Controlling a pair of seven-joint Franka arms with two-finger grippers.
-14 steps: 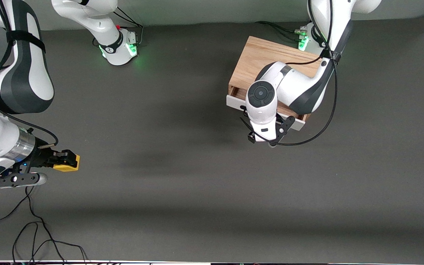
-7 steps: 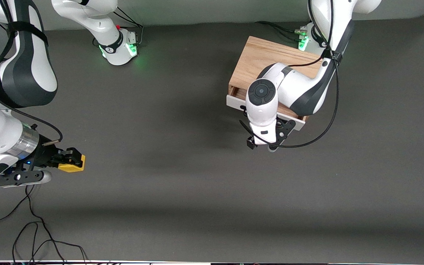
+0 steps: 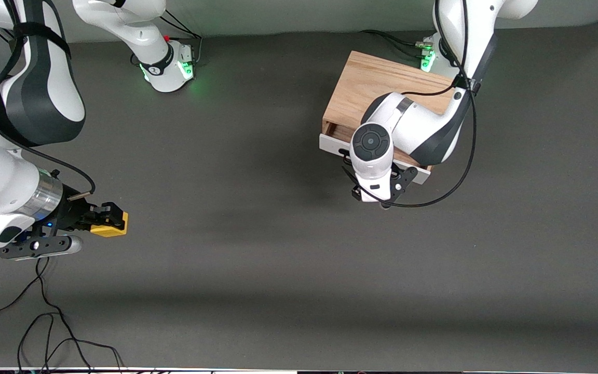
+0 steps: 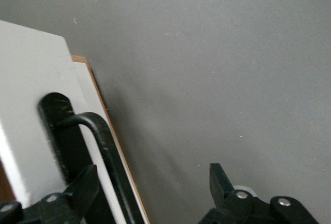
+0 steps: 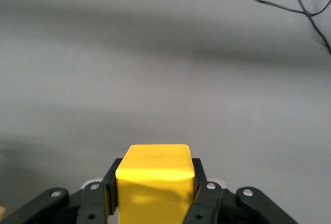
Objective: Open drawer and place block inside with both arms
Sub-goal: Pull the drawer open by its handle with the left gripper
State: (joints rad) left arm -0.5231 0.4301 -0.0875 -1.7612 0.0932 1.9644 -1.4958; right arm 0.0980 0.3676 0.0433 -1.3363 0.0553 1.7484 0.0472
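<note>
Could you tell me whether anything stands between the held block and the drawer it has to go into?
Nothing lies on the table between the block, held by the right gripper, and the drawer. But the drawer is barely open, and the left gripper hangs open at its handle.

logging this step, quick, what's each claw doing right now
Left claw: open, fingers either side of the drawer's black wire handle.
Right claw: closed on the small yellow cube, up over the table.

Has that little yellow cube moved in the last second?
Yes. Held in the right tool, the yellow cube has moved toward the wooden box and slightly up in the front view.
</note>
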